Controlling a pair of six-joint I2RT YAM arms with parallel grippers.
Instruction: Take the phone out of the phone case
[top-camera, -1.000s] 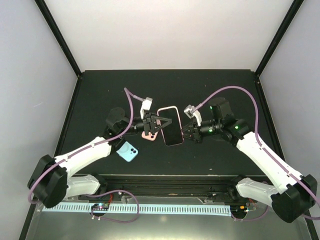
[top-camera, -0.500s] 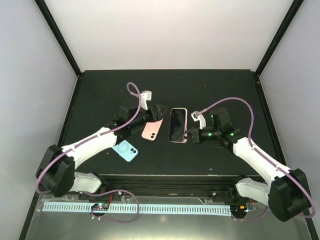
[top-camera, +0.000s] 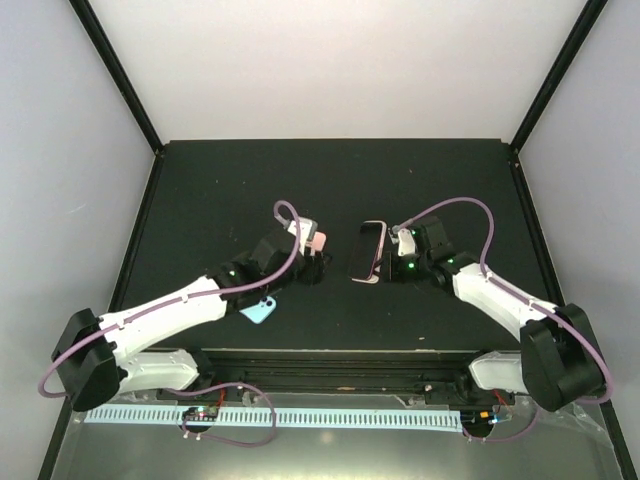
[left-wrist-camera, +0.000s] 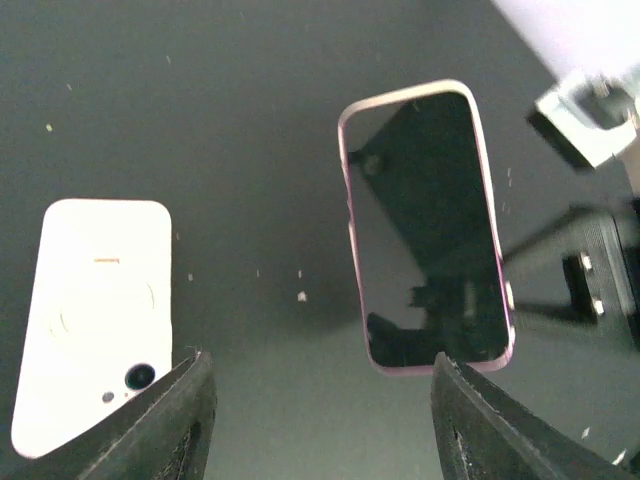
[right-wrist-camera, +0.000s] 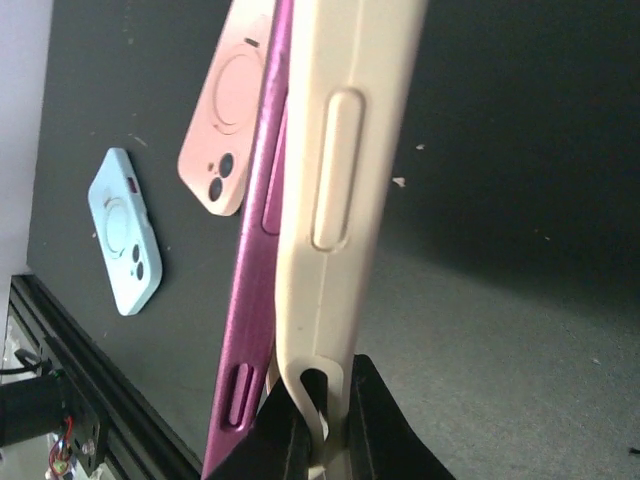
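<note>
Cream phone case (right-wrist-camera: 345, 200) sits clenched, apparently edgewise, in the right hand (right-wrist-camera: 315, 440); left hand (left-wrist-camera: 322, 420) gapes empty.

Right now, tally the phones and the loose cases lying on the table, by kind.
Phone: 0
Loose cases: 2 (pink case, blue case)
Total: 2
</note>
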